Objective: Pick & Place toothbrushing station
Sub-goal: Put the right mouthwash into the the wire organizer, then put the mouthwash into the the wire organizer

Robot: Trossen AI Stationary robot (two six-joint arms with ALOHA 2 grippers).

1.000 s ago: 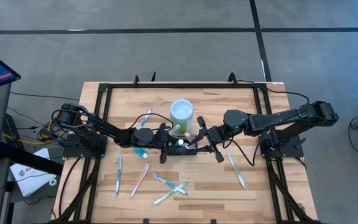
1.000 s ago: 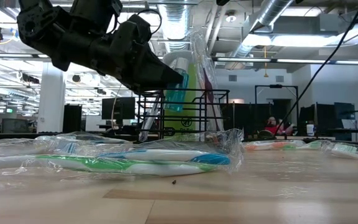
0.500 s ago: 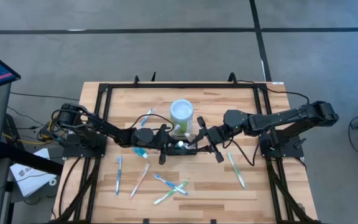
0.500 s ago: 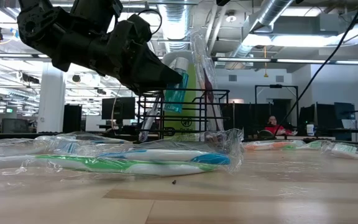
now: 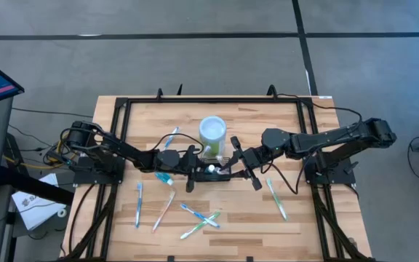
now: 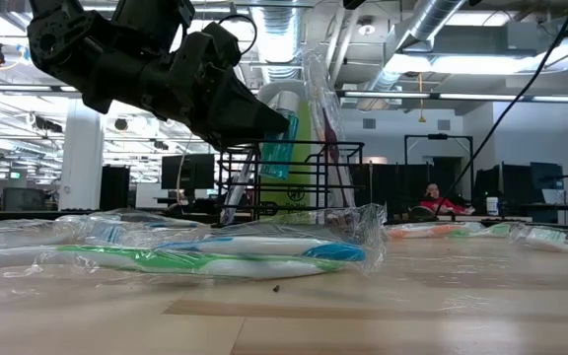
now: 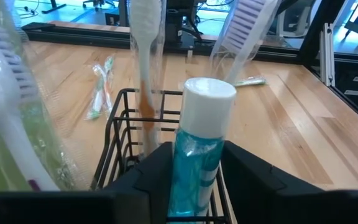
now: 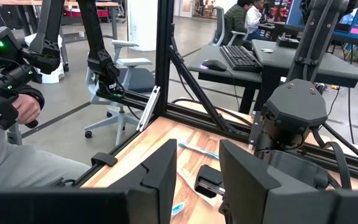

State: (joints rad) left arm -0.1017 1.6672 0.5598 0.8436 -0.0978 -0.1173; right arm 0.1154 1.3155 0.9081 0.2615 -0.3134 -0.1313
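The black wire caddy (image 5: 215, 172) stands at the table's middle, in front of the lime-green cup (image 5: 213, 131). It also shows in the low view (image 6: 304, 182) and the left wrist view (image 7: 120, 134). A wrapped toothbrush (image 7: 146, 74) stands in it. My left gripper (image 5: 195, 169) is over the caddy's left end, shut on a teal toothpaste tube (image 7: 194, 155) with a white cap (image 7: 210, 96). My right gripper (image 5: 237, 161) is part open, high above the caddy's right end; it does not touch the caddy. My left gripper pinches the tube's teal body (image 7: 188, 177) between its two fingers, one on each side, with the white cap end sticking out past the fingertips. The fingers slant down from the table's left. The tube is upright in the caddy (image 6: 276, 148).
Wrapped toothbrushes (image 5: 172, 138) lie on the table: near the front left (image 5: 138, 202) (image 5: 164, 209), front middle (image 5: 198, 218), right (image 5: 276, 198) and behind the left arm. A teal item (image 5: 164, 177) lies under the left arm. A black frame (image 5: 122, 109) borders the table.
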